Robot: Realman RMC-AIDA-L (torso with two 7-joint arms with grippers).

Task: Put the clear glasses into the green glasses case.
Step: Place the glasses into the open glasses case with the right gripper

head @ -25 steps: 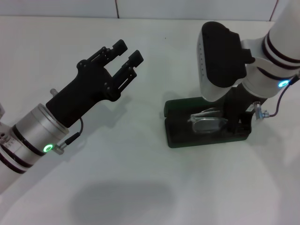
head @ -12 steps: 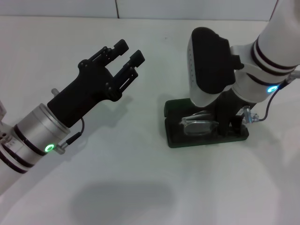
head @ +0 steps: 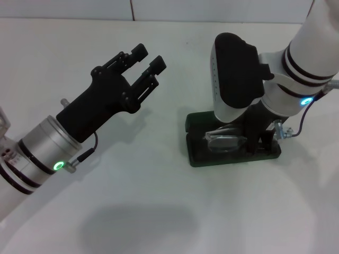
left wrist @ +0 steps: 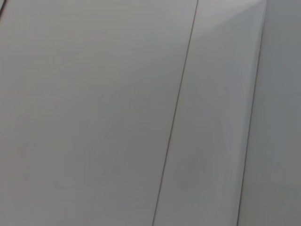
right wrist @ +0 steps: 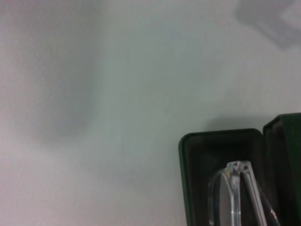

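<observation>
Shifted leftward, my right hand (head: 253, 138) lowers the clear glasses (head: 226, 142) into the green glasses case (head: 198, 153); its grip is hidden. My left hand (head: 149, 58) hovers open, empty.

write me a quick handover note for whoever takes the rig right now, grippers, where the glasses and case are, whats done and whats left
Left gripper: open, empty, held above the table on the robot's left, away from the work.
Right gripper: low over the green glasses case; its fingers are hidden behind the wrist, so whether it grips is unclear.
Case: open on the table, lid back.
Clear glasses: folded, in or just over the case's tray; the right wrist view shows one end over the dark lining.
Done: glasses brought to the case.
Left: confirm they are seated and released, then withdraw the right arm.
</observation>
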